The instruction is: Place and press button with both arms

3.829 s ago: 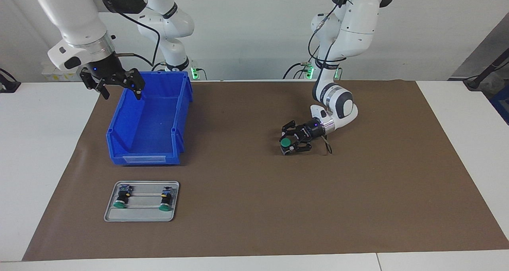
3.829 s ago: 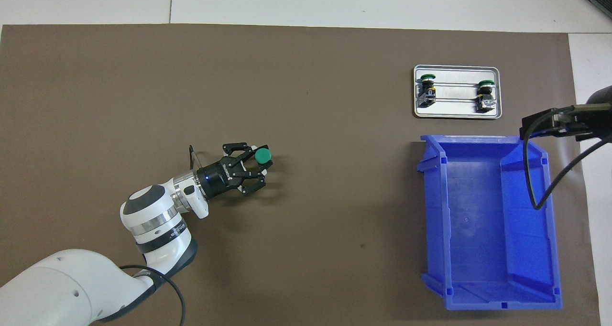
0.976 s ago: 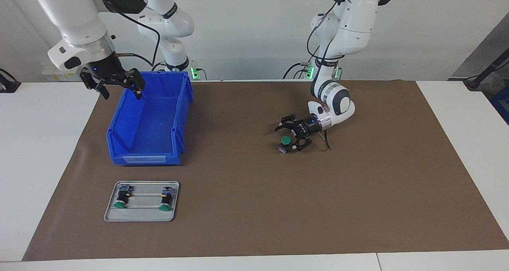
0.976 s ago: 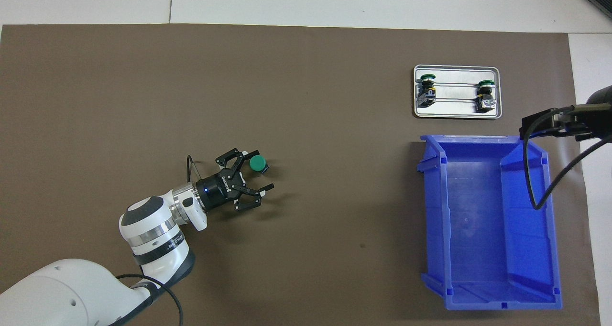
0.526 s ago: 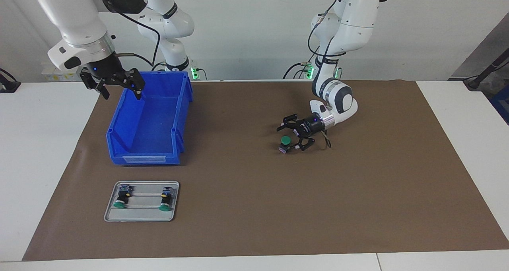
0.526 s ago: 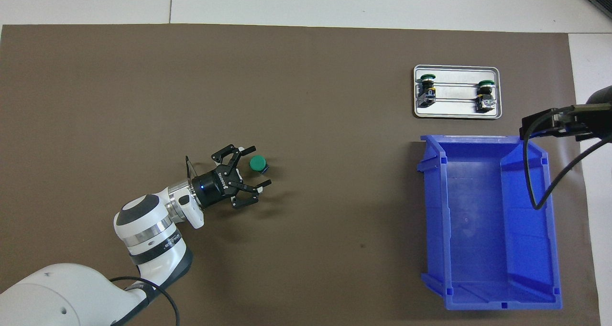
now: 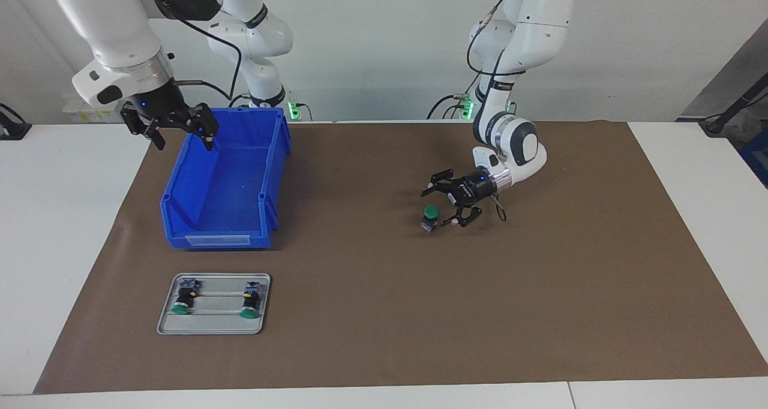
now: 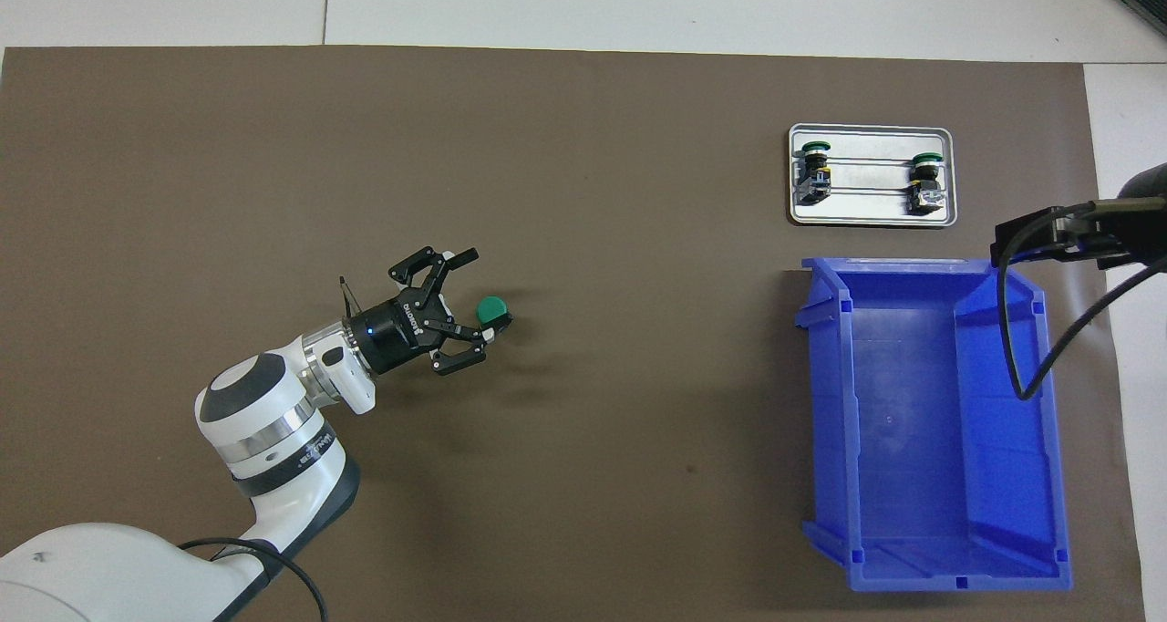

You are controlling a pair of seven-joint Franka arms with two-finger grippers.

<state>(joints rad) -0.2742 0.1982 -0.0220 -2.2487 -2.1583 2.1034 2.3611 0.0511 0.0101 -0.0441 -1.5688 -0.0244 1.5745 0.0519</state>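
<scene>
Watching the button stand free on the brown mat, mid-tabletop toward the left arm's end.
My left claw gapes wide just beside it, gripping nothing; my right claw hangs open and empty over the blue bin's corner.

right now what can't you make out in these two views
- Right tool: overhead view's edge cuts it off; only cable, wrist and fingers show.
- Button beside the left tool: base hidden under its green cap in the overhead view.
- Two buttons on the tray: too small in both views to read details.
</scene>
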